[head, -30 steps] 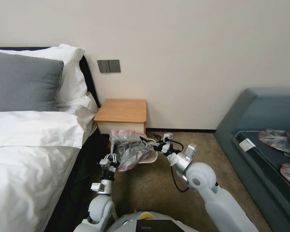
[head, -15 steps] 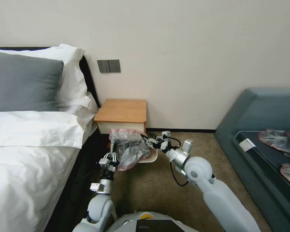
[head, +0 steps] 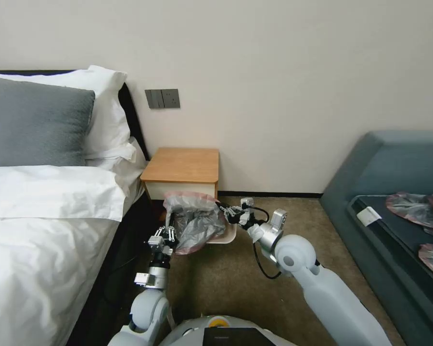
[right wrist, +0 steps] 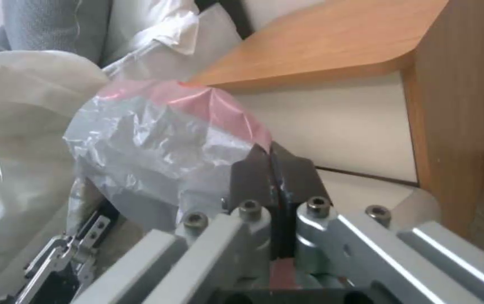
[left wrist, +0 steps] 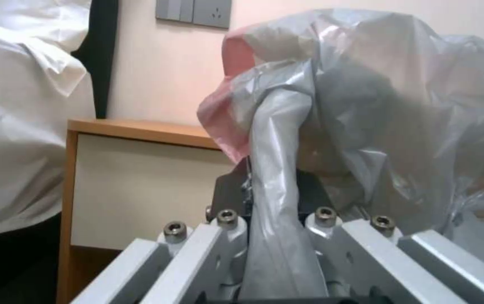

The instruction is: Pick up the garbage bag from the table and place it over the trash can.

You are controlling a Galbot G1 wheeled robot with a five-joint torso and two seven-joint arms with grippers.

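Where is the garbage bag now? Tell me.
In the head view the garbage bag hangs over the trash can, just in front of the table, pinched between the left claw and right claw.

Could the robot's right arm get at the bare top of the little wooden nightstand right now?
Probably not freely. The right gripper is shut on the garbage bag over the trash can, as is the left gripper. The table top lies just beyond, unobstructed.

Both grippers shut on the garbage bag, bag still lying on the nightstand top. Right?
Not quite. Both the left gripper and right gripper are shut on the garbage bag, but the head view shows it held over the trash can, in front of the table, whose top is bare.
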